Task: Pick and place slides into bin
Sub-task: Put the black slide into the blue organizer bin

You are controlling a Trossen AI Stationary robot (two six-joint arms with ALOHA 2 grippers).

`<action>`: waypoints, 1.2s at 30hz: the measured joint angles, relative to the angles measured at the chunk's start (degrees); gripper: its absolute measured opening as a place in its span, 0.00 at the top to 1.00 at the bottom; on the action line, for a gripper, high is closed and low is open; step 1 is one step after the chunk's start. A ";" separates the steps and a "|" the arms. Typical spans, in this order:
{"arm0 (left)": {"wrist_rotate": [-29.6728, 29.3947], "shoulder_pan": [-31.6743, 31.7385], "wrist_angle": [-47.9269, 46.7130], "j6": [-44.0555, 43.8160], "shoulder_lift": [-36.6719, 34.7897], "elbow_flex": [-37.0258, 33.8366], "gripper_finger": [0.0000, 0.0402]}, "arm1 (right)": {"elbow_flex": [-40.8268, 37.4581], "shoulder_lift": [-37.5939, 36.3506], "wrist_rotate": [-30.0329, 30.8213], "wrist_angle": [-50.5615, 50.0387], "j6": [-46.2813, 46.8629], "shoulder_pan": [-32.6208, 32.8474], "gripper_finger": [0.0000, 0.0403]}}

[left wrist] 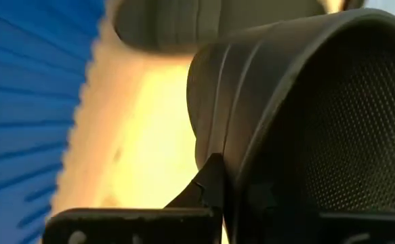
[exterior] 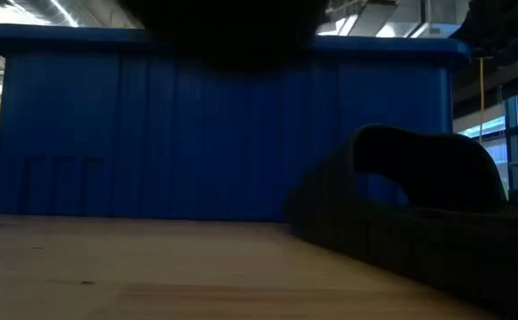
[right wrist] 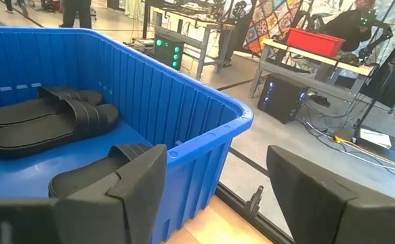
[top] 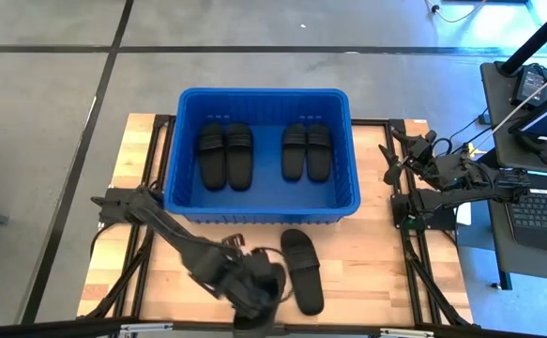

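The left pincer (top: 259,299) is clenching, at the table's front edge, on the strap of a matte black open-toe slide sandal (left wrist: 305,122), so the fifth pick is in hand. Another black slide (top: 302,270) is lying on the pale wooden table (top: 367,272) just beside it. Four black slides (top: 224,155) are already lying inside the large bright blue ribbed plastic bin (top: 263,213). Next, I judge, the arm needs lifting high enough for the hanging sole to clear the rolled rim. The right pincer (right wrist: 211,196), jaws released and empty, is waiting beside the bin's right wall.
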 joint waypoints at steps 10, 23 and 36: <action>-33.88 0.50 -0.80 13.35 -16.04 0.00 0.99 | 0.00 0.02 -0.07 0.00 -0.02 0.00 0.37; -54.78 16.80 -2.65 37.59 -18.92 -1.79 0.99 | 0.00 0.04 -0.07 0.00 -0.04 0.01 0.37; -51.47 28.38 -2.69 34.98 -29.84 -22.70 0.98 | -0.02 0.04 -0.07 0.00 -0.05 0.00 0.37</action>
